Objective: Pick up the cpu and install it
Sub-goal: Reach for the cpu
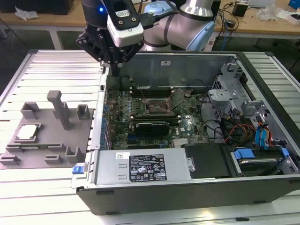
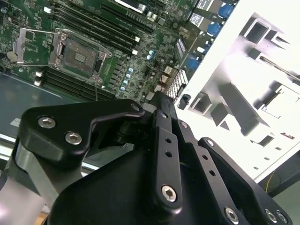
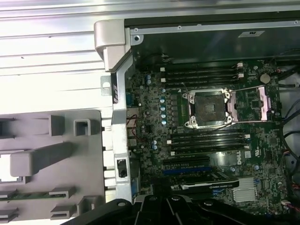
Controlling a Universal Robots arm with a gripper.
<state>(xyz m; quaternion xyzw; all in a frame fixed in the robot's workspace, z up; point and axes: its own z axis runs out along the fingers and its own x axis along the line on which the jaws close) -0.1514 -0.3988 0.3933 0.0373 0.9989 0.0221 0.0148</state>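
Evidently pickup is pending: the claw [image 1: 114,69], pressed together and empty, hovers well apart from the cpu [image 1: 26,131]; grasping needs parting.

Blown-out glare over the fixture [image 2: 234,101]

The case [image 1: 100,123] is open at the top, so the socket [image 1: 154,107] can be reached straight down, with its hinged frame [image 1: 180,99] folded aside toward the exterior view's right. A black card [image 1: 152,127] rises just beside the socket on the near side, and the power supply [image 1: 140,166] covers the case's near edge. The drive cage [image 1: 229,91] and loose cables [image 1: 234,131] crowd the exterior view's right end. On the surface [image 1: 56,70], a tall post [image 1: 61,110] and lower blocks [image 1: 82,111] rise from the grey fixture [image 1: 49,143] between the cpu [image 1: 26,132] and the case's side wall.
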